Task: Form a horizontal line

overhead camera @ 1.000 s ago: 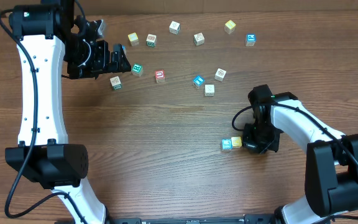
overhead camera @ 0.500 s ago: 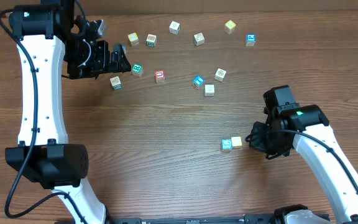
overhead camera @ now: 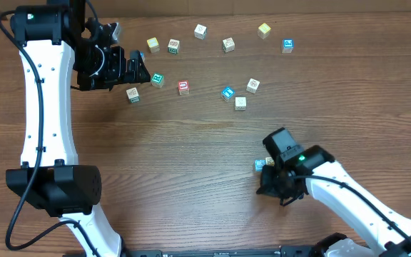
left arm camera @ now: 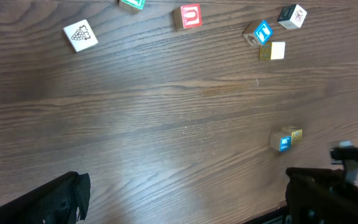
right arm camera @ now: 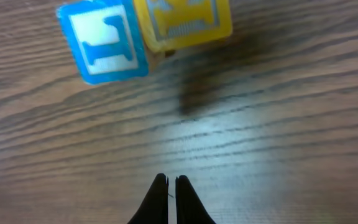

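Note:
The line is two touching cubes: a teal-marked cube [overhead camera: 260,165] and a yellow cube [right arm camera: 182,22] on its right. The arm mostly hides the yellow cube in the overhead view. In the right wrist view the teal cube [right arm camera: 104,40] and the yellow one lie just ahead of my right gripper [right arm camera: 171,180], which is shut and empty. It sits close in front of the pair [overhead camera: 268,187]. My left gripper [overhead camera: 143,71] is open wide and empty [left arm camera: 191,205], beside the green-marked white cube [overhead camera: 158,79]. The red-marked cube [overhead camera: 183,87] lies to its right.
Loose cubes are scattered across the back of the table, among them a grape-marked one [overhead camera: 133,94], a blue one [overhead camera: 227,93], a plain one [overhead camera: 240,103] and a blue one at the far right [overhead camera: 287,46]. The left arm stands along the left side.
My right arm has swung from the right of the two-cube row to over and in front of it, now covering the yellow cube from above. The left arm and the cubes have not moved.

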